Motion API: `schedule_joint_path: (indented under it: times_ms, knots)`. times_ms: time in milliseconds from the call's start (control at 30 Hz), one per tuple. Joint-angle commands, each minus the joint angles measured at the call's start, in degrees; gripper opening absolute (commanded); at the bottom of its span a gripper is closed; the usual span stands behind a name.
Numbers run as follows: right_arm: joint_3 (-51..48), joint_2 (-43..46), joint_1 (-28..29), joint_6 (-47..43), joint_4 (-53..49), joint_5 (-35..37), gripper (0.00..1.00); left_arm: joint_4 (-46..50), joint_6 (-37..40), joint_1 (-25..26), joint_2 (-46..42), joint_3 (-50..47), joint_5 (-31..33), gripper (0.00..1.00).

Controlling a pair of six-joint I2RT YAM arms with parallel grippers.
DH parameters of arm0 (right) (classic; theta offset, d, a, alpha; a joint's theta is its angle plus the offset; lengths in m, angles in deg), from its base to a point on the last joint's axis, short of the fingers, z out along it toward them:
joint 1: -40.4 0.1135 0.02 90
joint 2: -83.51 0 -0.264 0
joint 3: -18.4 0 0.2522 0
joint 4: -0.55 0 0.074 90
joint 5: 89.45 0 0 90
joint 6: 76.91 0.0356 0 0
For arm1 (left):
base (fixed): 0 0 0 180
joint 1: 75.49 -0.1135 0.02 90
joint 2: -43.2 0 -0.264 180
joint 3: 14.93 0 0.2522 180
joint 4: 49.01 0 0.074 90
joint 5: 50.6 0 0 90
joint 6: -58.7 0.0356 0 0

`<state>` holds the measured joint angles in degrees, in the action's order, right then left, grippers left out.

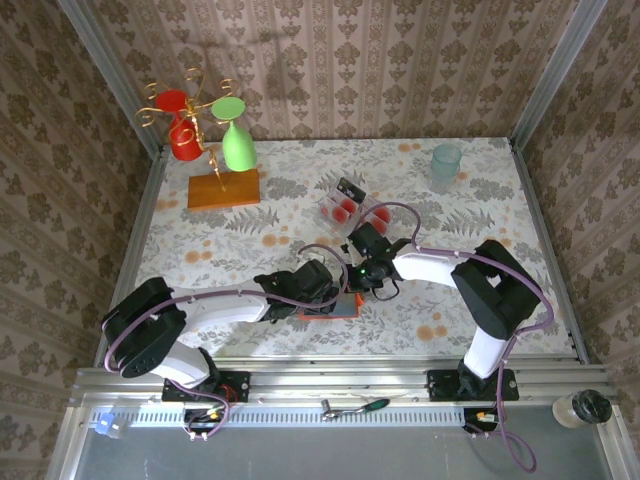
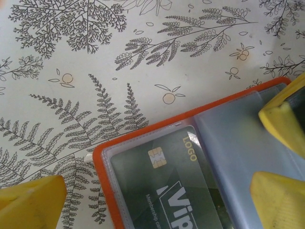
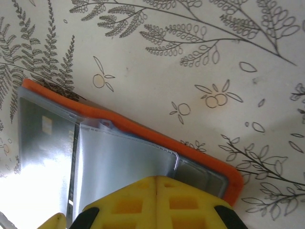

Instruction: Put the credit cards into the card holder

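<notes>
**A:** How far along are the cards?

**B:** I can't say for sure. The card holder (image 2: 238, 143) lies open and flat right under both grippers. One card (image 2: 167, 186), with a chip and "LOGO" printed on it, already sits in a clear pocket, directly below the left gripper (image 2: 152, 205). A clear tray with red things in it lies beyond the right gripper (image 3: 156, 188), on its far side and well apart from the holder. I see no loose cards waiting to be fetched and slid in.

**A:** And the grippers themselves?

**B:** The left one is spread as wide as it goes and holds nothing. Its fingers (image 2: 28, 202) stand either side of the holder's corner (one over the bare tablecloth (image 2: 143, 71), the other over the grey-blue lining). The right one has its jaws pressed tight together, with no card between them. Its tips meet the edge of a clear plastic leaf (image 3: 124, 157) of the holder, just in front of the orange rim.

**A:** Is it pinching that leaf or only pressing on it?

**B:** I cannot tell, because the yellow tips hide the contact.
</notes>
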<state>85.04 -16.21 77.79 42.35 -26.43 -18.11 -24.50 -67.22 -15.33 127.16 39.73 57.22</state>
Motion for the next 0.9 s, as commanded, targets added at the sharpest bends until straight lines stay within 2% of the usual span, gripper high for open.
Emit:
schedule_joint_path:
  times_ms: [0,367,533,633,767,867]
  knots:
    - [0.6,-1.4,0.5,1.0,0.3,-1.3,0.03,-0.5,1.1,0.6,0.9,0.4,0.9,1.00]
    - [0.7,-1.9,0.5,2.2,1.7,-2.3,0.03,-1.1,1.2,0.7,3.5,-1.1,1.8,1.00]
    - [0.9,-1.8,0.4,2.5,1.8,-2.5,0.05,-2.3,1.1,0.8,4.2,-2.5,1.4,0.88]
    - [1.2,-0.7,0.4,2.6,1.4,-2.5,0.12,-3.2,0.7,0.8,4.5,-3.4,1.2,0.85]
    - [0.7,1.8,-0.1,3.0,1.0,-2.0,0.27,-3.9,0.2,0.9,4.7,-4.2,1.2,0.84]
    - [-0.4,3.6,-0.3,4.0,1.6,-1.3,0.34,-4.2,-0.1,0.9,4.6,-4.3,1.2,0.84]
